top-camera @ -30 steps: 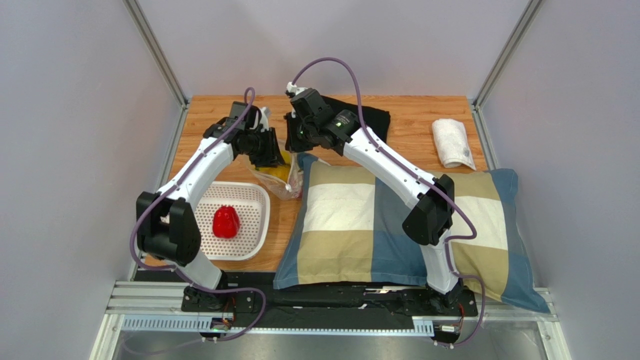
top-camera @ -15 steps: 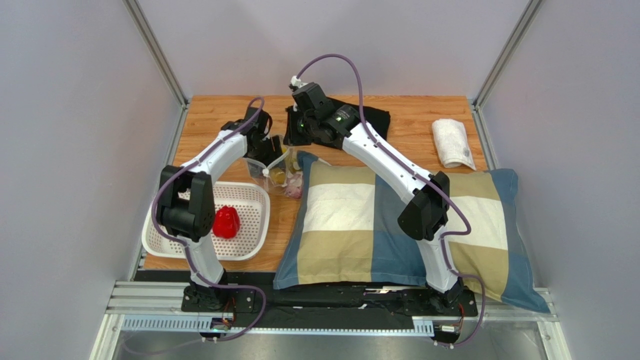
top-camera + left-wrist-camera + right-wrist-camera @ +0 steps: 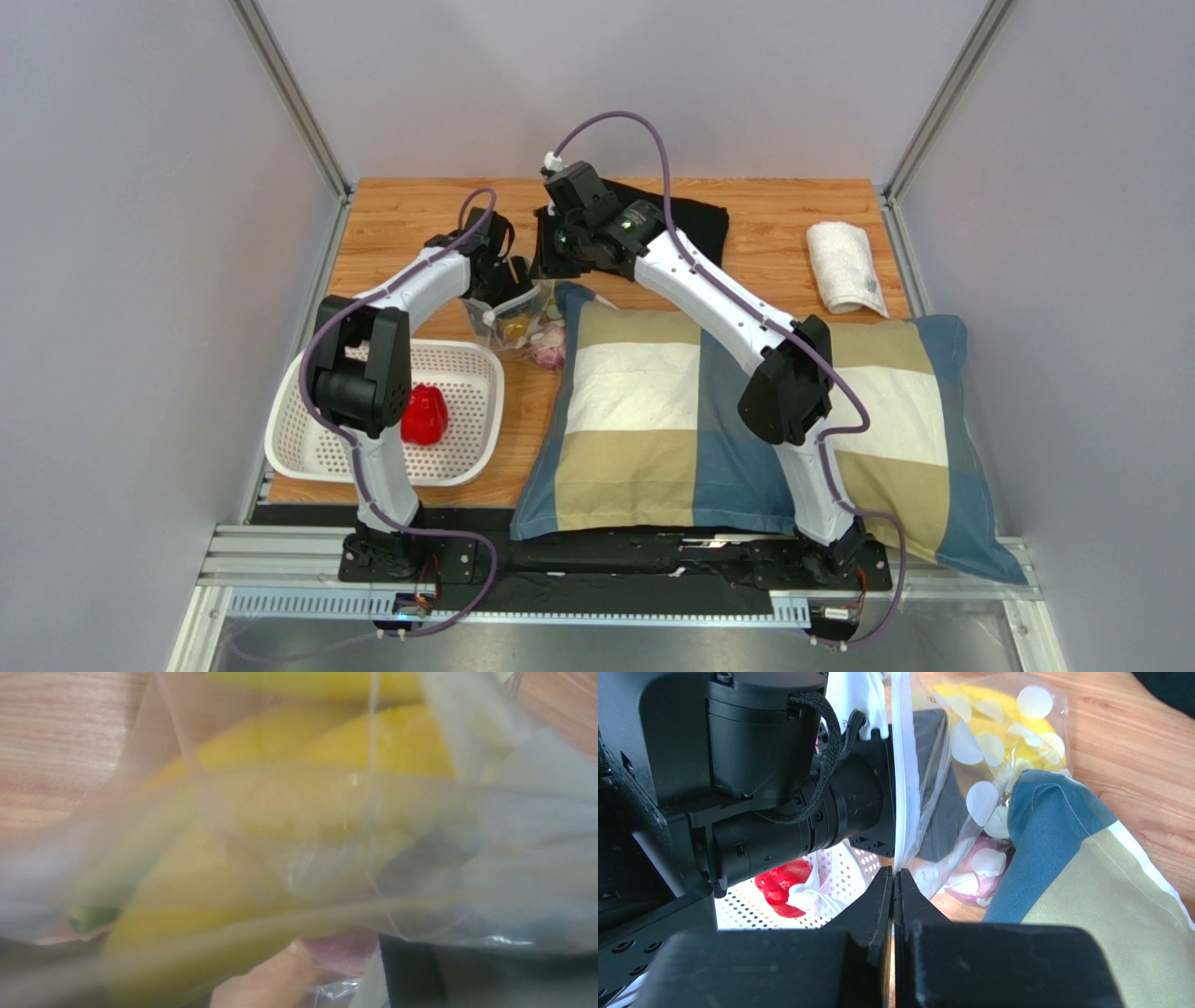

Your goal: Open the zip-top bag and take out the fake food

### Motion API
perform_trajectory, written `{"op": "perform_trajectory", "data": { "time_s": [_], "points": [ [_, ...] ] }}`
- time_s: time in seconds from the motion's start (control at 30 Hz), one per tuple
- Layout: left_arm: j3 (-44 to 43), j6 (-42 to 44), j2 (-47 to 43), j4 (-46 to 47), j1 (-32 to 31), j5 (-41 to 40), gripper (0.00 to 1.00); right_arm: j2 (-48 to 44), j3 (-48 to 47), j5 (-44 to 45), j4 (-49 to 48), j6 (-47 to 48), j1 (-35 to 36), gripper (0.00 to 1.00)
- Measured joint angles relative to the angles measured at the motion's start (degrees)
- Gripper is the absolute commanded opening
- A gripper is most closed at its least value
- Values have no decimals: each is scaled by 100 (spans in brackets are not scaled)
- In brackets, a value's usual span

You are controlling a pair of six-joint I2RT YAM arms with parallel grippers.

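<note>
The zip-top bag (image 3: 522, 325), clear with whitish spots, lies on the wood between the tray and the pillow. My right gripper (image 3: 558, 263) is shut on its white zip edge (image 3: 899, 777), jaws pressed together (image 3: 894, 875). My left gripper (image 3: 508, 287) is pushed into the bag's mouth; its fingers are hidden in the plastic. In the left wrist view the yellow banana bunch (image 3: 295, 812) fills the frame behind the film, with the pink onion (image 3: 347, 946) below. The banana (image 3: 990, 714) and onion (image 3: 980, 875) also show in the right wrist view. The red pepper (image 3: 421, 416) lies in the white tray (image 3: 470, 367).
A checked pillow (image 3: 730, 420) covers the middle and right of the table and touches the bag. A folded black cloth (image 3: 680, 224) lies at the back, and a rolled white towel (image 3: 846, 266) at the back right. The left arm's black wrist housing (image 3: 773, 777) sits close beside my right jaws.
The bag has stayed in about the same place, its bottom on the table. My left arm has swung and pushed its gripper into the bag's mouth. The right gripper keeps its hold.
</note>
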State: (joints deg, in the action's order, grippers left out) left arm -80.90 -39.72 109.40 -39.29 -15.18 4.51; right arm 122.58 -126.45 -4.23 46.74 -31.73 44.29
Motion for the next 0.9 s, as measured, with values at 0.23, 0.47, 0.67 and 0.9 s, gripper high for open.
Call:
{"op": "perform_trajectory", "data": {
  "time_s": [0.23,0.47,0.67,0.9],
  "points": [
    [162,79,44,522,39,24,27,0,254,-50,-33,35,-57,0],
    [214,435,-284,420,61,-203,4,0,363,-66,-31,120,-127,0],
    [149,874,-1093,-87,66,-310,0,0,232,-81,4,188,-138,0],
    [-136,1054,-2409,-675,87,-35,0,0,-111,-85,-15,302,-138,0]
  ]
}}
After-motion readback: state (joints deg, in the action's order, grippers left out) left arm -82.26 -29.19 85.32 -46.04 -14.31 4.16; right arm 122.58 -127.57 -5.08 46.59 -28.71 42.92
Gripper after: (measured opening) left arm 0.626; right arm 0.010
